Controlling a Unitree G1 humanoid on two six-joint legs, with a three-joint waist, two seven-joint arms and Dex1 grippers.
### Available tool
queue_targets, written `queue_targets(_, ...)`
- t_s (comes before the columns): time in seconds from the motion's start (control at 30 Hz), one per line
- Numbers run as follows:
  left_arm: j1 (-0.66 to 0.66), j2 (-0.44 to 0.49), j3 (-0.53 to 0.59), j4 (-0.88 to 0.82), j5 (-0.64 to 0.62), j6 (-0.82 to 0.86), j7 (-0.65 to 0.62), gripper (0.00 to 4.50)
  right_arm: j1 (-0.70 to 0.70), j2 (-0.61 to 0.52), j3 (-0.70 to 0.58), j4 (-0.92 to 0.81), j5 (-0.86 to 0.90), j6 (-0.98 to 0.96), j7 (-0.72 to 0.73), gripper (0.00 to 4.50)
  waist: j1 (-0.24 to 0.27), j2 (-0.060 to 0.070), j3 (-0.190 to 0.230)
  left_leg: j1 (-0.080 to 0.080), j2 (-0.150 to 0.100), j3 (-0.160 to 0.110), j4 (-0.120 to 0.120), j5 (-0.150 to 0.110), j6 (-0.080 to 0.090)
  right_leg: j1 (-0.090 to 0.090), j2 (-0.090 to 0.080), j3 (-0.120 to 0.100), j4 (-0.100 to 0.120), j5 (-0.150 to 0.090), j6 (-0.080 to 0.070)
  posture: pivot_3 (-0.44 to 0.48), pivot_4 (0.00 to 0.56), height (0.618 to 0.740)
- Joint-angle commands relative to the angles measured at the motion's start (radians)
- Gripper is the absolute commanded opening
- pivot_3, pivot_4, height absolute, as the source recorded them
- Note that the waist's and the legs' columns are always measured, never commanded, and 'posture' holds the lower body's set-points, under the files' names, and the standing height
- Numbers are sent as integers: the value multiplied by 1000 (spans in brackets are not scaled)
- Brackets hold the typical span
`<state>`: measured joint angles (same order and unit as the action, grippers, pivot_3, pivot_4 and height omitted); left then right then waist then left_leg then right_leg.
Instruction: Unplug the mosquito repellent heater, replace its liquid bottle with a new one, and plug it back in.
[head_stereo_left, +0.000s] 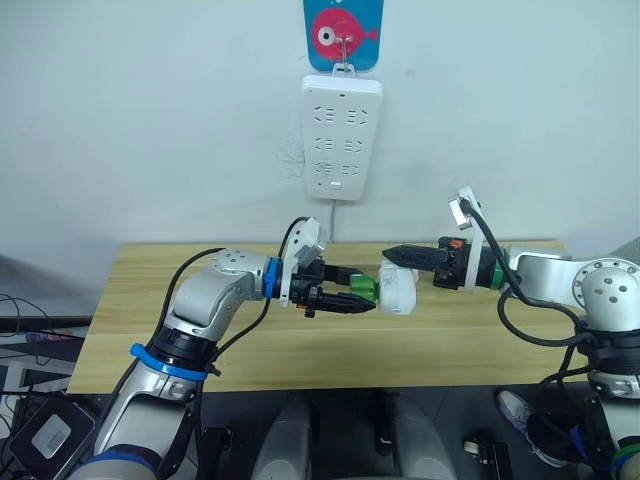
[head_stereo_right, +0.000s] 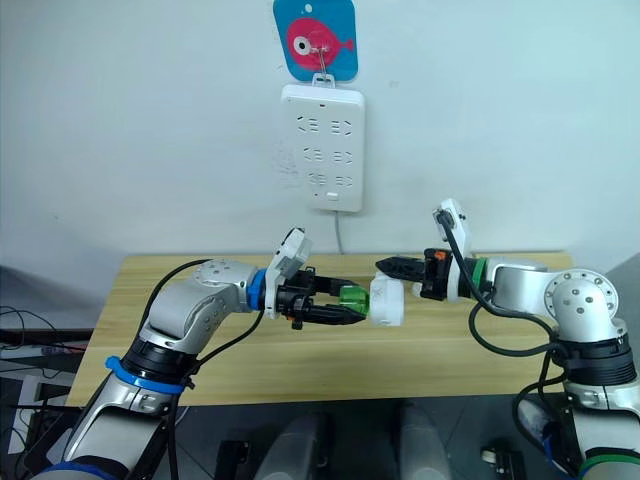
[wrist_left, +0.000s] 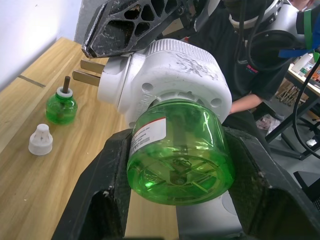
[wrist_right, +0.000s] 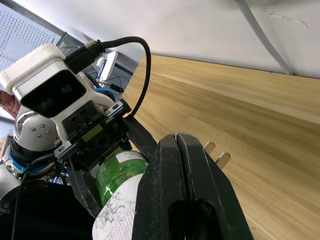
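Small white rounded plastic mosquito repellent heater (head_stereo_left: 400, 288) held in mid-air above the wooden desk (head_stereo_left: 150, 310), between both grippers. Right gripper (head_stereo_left: 392, 254) fingers shut beside the heater's body. Left gripper (head_stereo_left: 365, 298) fingers clamped on the green translucent liquid bottle (wrist_left: 177, 150) seated in the heater. Second green bottle (wrist_left: 61, 106) and white cap (wrist_left: 40, 139) stand on desk.

Glossy clear-green plastic bottle (wrist_left: 180, 155); the heater (wrist_left: 172, 75) is scuffed matt white plastic with dull metal prongs (wrist_left: 90, 72) — black fingers (wrist_left: 132, 22) scratched and worn, table (head_stereo_left: 300, 360) smooth pale wood grain
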<state>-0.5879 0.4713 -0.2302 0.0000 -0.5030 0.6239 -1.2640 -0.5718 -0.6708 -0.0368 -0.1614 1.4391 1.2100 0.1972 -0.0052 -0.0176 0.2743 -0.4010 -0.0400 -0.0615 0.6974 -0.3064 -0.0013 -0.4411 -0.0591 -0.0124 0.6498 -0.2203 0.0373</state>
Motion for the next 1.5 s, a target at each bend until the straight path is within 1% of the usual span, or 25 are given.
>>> queue_targets(0.03,-17,-17,36,-44,-29,-48,-10,2281,0,6,2,-23,-11,36,4,26,0,0,0,0,0,0,0,0,0,0,0,0,0,0,0,0,253,740)
queue_targets(0.07,-14,-15,38,-45,-27,-51,-9,2281,-6,7,-19,-17,5,32,0,26,0,0,0,0,0,0,0,0,0,0,0,0,0,0,0,0,253,740)
queue_targets(0.2,-3,-11,52,-36,-16,-87,3,2281,-39,-19,-121,25,160,31,-15,26,1,0,0,0,0,0,0,0,0,0,0,0,0,0,0,3,249,740)
queue_targets(0.3,9,-8,68,-16,6,-163,6,2281,-76,-88,-174,94,374,9,-89,547,1,0,0,0,0,0,0,0,0,0,0,0,0,0,0,1,245,740)
queue_targets(0.37,11,-9,81,-6,14,-207,8,2281,-71,-148,-181,117,410,20,-111,1310,2,0,0,0,0,1,0,0,0,0,-1,0,0,0,0,-9,240,740)
queue_targets(0.47,-3,-17,97,0,18,-258,16,2281,-7,-230,-181,144,393,64,-87,2374,5,-1,-1,0,0,0,0,0,0,0,-1,-1,-1,0,0,-9,240,740)
queue_targets(0.5,-9,-20,100,4,20,-272,18,2281,15,-246,-178,150,388,74,-73,2765,6,-1,-1,0,0,0,0,0,0,1,-1,-1,-1,0,0,-12,232,740)
queue_targets(0.57,-20,-20,99,13,32,-304,11,2281,50,-263,-175,157,376,87,-50,3453,5,-1,-1,-1,0,0,0,0,0,1,-1,-1,-1,0,0,-12,232,740)
queue_targets(0.63,-29,-19,97,23,42,-332,4,2281,68,-266,-171,166,375,92,-39,4234,4,-1,-1,0,0,3,0,0,0,0,-1,1,0,0,0,-12,232,740)
queue_targets(0.67,-34,-19,95,26,43,-335,2,2281,76,-265,-169,165,367,95,-26,4490,2,-1,-1,0,0,4,0,0,1,0,-1,1,0,0,0,-2,226,740)
queue_targets(0.8,-51,-18,78,15,47,-343,-14,2281,76,-256,-146,158,401,109,4,4490,0,-1,-1,1,1,6,0,0,1,0,1,0,0,0,0,2,226,740)
queue_targets(0.93,-55,-20,69,6,48,-341,-23,2281,78,-264,-118,136,487,109,9,4490,2,-1,-1,1,1,5,0,0,1,0,1,0,0,0,0,4,224,740)
queue_targets(1.1,-55,-29,55,-2,42,-335,-31,2281,64,-246,-70,115,531,71,-31,4490,3,-1,-1,1,1,5,1,0,1,0,1,1,0,0,0,2,225,740)
queue_targets(1.3,-63,-52,46,-18,31,-319,-29,2281,55,-222,-26,97,532,38,-55,4490,3,-1,-1,0,1,5,1,0,1,0,1,1,0,0,0,3,235,740)
queue_targets(1.5,-72,-68,45,-19,27,-310,-24,2281,25,-191,-5,109,533,45,-35,4490,3,-1,-1,1,1,5,1,0,1,0,1,1,0,0,0,2,242,740)
